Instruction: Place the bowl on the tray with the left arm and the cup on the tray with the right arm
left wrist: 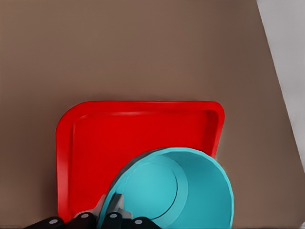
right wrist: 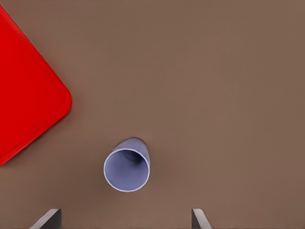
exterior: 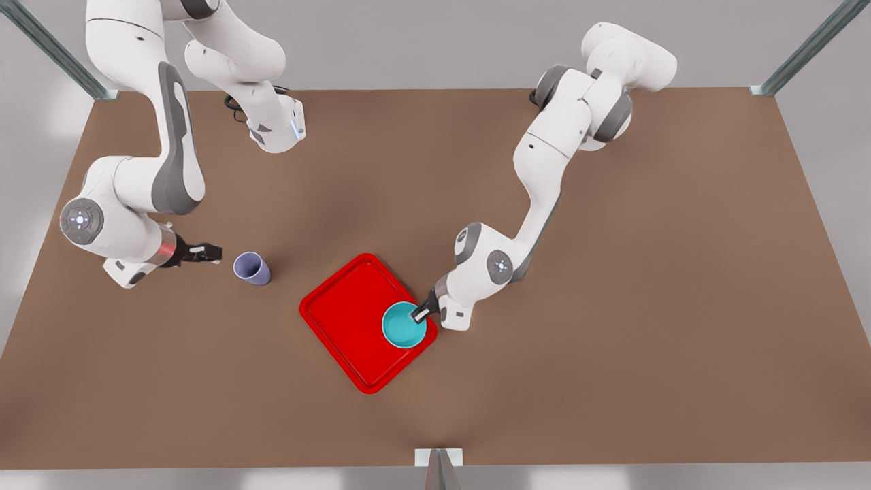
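Starting from the front view's left, the right gripper (exterior: 216, 253) is seen high over the tabletop (exterior: 612, 306), its fingers (right wrist: 47, 218) spread apart and holding nothing. The cup (exterior: 252, 268) stands upright on the bare tabletop well below it, apart from the fingertips, and near the tray (exterior: 340, 320). Farther right, the bowl (exterior: 403, 326) is held over the tray's corner nearest the left arm, and its rim is pinched by the left gripper (exterior: 420, 314), one finger (left wrist: 114, 210) inside the bowl.
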### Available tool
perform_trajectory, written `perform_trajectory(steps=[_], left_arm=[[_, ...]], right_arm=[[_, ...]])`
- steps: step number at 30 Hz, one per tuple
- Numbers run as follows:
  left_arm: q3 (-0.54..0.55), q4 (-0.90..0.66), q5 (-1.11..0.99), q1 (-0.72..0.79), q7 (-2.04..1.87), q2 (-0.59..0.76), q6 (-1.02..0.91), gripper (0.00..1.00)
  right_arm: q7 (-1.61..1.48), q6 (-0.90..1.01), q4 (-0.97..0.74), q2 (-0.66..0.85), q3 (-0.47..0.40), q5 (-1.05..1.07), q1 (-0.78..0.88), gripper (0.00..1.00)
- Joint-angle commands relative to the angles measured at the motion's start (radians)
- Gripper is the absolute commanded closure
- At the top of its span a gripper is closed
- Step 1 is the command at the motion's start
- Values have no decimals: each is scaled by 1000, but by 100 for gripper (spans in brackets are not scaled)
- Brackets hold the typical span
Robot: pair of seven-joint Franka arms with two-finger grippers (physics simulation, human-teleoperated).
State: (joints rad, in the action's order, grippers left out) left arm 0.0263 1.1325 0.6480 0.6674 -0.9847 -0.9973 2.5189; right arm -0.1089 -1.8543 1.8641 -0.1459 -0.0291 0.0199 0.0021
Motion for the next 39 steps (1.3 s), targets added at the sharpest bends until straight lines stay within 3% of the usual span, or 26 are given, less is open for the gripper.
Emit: perform_trajectory(steps=[1, 6, 7, 8, 9, 16, 18, 20, 23, 24, 25, 26, 27, 28, 29, 30, 31, 32, 34, 39], left_arm=[[3, 0, 73, 3, 1, -7, 15, 79], [15, -2, 73, 28, -20, -43, 87, 79], [15, -2, 71, 28, -12, -55, 89, 71], [15, -2, 71, 28, -3, -63, 104, 31], [15, -2, 71, 28, -3, -64, 110, 0], [11, -2, 65, 28, -5, -58, 109, 0], [1, 1, -36, 17, 8, -29, 67, 0], [-101, 4, -143, 1, 73, 29, -153, 0], [-330, 4, -140, 0, 420, 106, -570, 0], [-434, 7, -136, -23, 604, 140, -738, 0], [-469, 7, -142, -71, 724, 180, -845, 0], [-577, 6, -145, -77, 839, 229, -969, 0], [-655, 3, -169, -77, 890, 275, -1046, 0], [-660, 7, -264, -83, 897, 342, -1065, 0], [-537, 10, -395, -176, 899, 436, -1100, 0], [-294, 15, -573, -336, 899, 529, -1100, 0], [-125, 39, -680, -469, 902, 607, -1098, 0], [-57, 94, -720, -537, 912, 678, -1098, 0], [-25, 170, -746, -624, 1046, 776, -1102, 0], [-28, 184, -758, -621, 1041, 743, -1102, 0]], right_arm=[[0, -13, 13, 0, 0, 0, -1, 0], [-2, -161, 145, -32, -2, 3, -19, 0], [-2, -168, 155, -41, -2, 3, -19, 0], [-2, -189, 176, -43, -2, 3, -19, 0], [-2, -210, 188, -49, -2, 3, -19, 1], [-6, -269, 218, -80, -2, 3, -25, 7], [-6, -310, 240, -93, -2, 3, -25, 12], [-6, -335, 279, -92, -2, 5, -25, 12], [-8, -338, 299, -92, -2, 5, -25, 12], [-26, -350, 305, -103, -2, 5, -28, 31], [-28, -376, 319, -115, -2, 5, -31, 31], [-28, -425, 348, -120, -2, 8, -40, 31], [-28, -434, 356, -123, -2, 8, -39, 51], [-28, -434, 354, -130, -2, 9, -39, 68], [-26, -441, 354, -135, -2, 11, -39, 79], [-26, -441, 354, -136, -2, 23, -39, 79], [-25, -439, 354, -139, -2, 32, -39, 79], [-23, -433, 349, -144, -2, 44, -39, 79], [-18, -428, 351, -152, -2, 78, -37, 79], [-26, -425, 346, -150, 1, 78, -30, 79]])
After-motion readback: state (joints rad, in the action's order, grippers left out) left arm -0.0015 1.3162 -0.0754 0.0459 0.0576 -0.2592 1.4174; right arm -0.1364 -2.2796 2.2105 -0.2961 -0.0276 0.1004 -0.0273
